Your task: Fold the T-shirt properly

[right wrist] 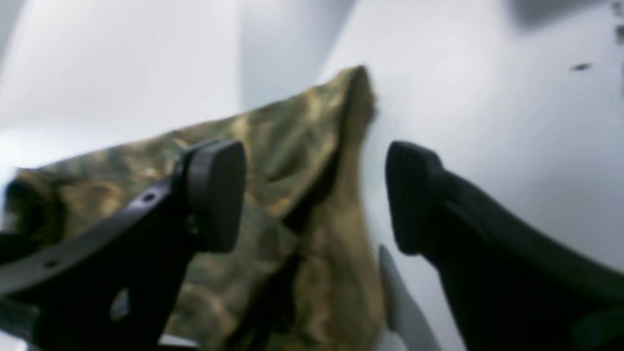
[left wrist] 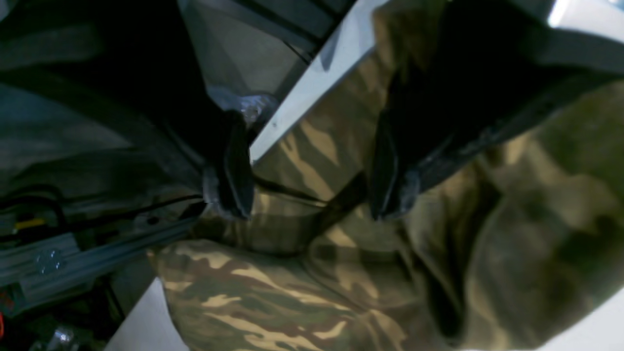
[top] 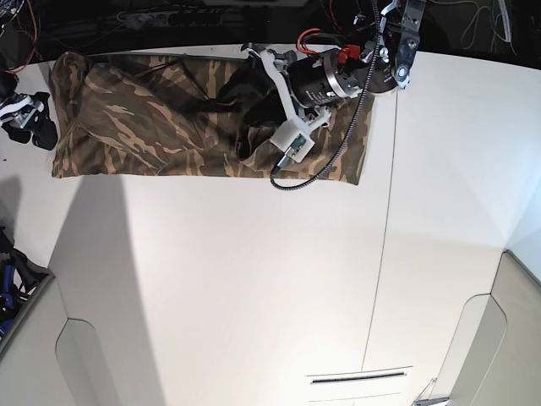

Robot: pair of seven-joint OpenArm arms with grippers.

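Both grippers spread, gripping nothing: left gripper over the camouflage cloth T-shirt, right gripper just beside its end. Shirt lies as a long folded band along the white table's far edge; crosswise folds likely remain.

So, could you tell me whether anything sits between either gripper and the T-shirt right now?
Nothing visible does. The left gripper hangs open directly over the T-shirt at the table's far edge, and the open right gripper faces the shirt's end with no other object between.
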